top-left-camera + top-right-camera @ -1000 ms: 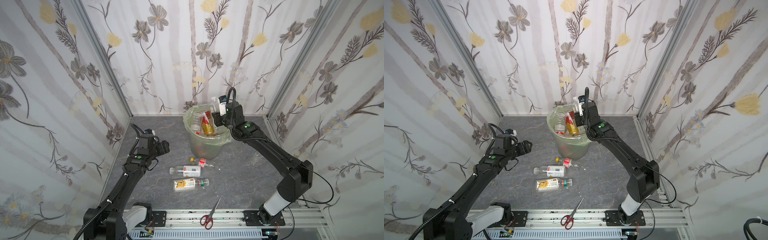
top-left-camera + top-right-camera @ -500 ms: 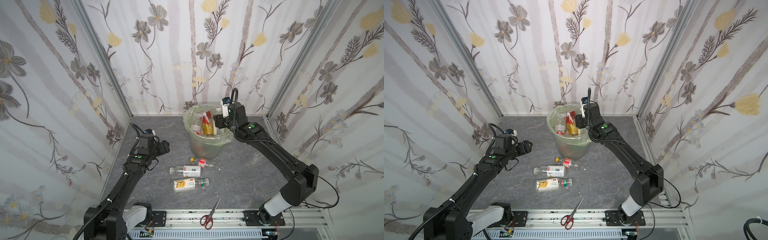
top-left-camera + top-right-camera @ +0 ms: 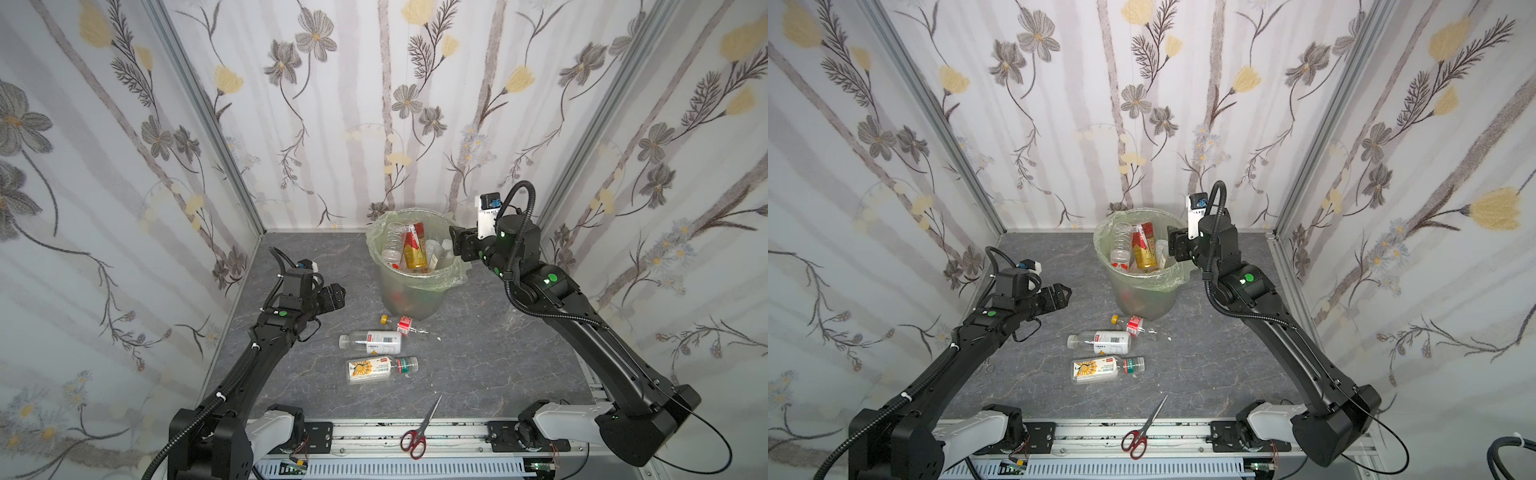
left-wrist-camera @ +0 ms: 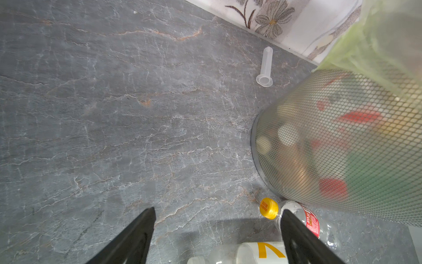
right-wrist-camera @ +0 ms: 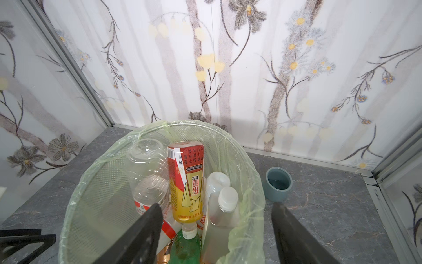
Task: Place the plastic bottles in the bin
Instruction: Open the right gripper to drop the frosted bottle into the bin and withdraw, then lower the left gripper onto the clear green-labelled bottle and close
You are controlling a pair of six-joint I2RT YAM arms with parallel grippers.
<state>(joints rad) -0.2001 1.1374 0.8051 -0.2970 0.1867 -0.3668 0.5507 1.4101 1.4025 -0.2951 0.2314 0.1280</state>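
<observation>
Lying crosswise, white-labelled bottle [image 3: 372,340] pointing left.

The bin [image 4: 342,148] has a fine, dull grey mesh wall, lined with a thin, crinkly, translucent pale green plastic bag [image 5: 251,194]. The bottles [image 3: 370,340] are clear glossy plastic with smooth printed labels. The floor [image 4: 114,102] looks like matt grey veined stone. The scissors [image 3: 424,420] have shiny metal blades and red plastic handles.
</observation>
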